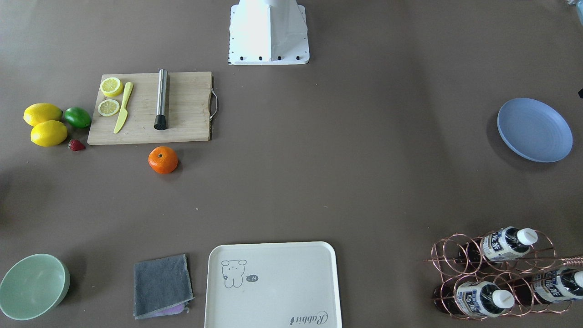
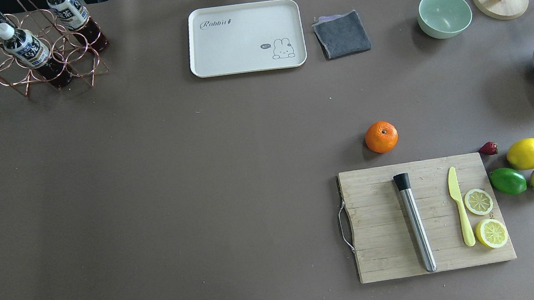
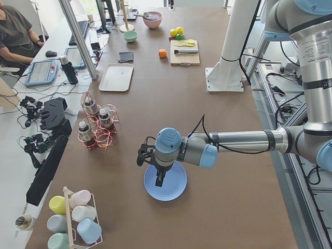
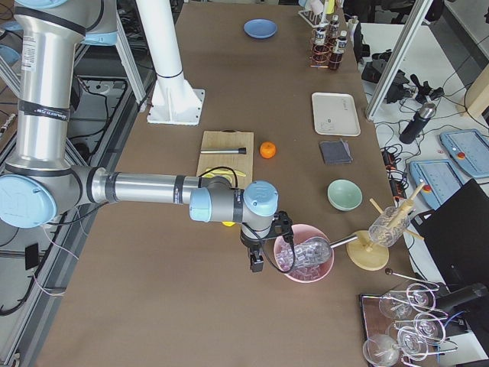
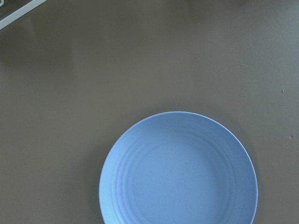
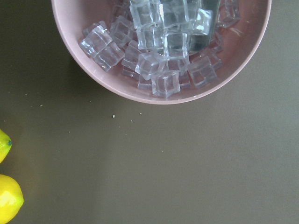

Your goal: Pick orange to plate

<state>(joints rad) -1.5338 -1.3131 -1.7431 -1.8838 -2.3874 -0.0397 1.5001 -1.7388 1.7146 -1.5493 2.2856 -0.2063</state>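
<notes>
The left arm [image 3: 238, 141] reaches out level over the counter [image 1: 319, 182], with the left gripper [image 3: 160, 179] pointing down above the plate [image 1: 534, 130]. The right arm [image 4: 145, 188] is posed alike, with the right gripper [image 4: 256, 262] beside the pink ice bowl [image 6: 161, 95]. Whether either set of fingers is spread or closed cannot be told. The overhead view shows only the plate's edge; the left wrist view shows its rings. The orange [image 1: 163, 160] sits well apart from the plate, just beside the cutting board [image 1: 186, 114]. It is round, with no long axis, and its stem dimple faces up.

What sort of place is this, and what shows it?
Probably a robotics lab staged as a drinks-prep counter. A left arm and right arm reach over a long table, an operator sits alongside, and a cutting board, lemon slices and pink ice bowl are set out.
</notes>
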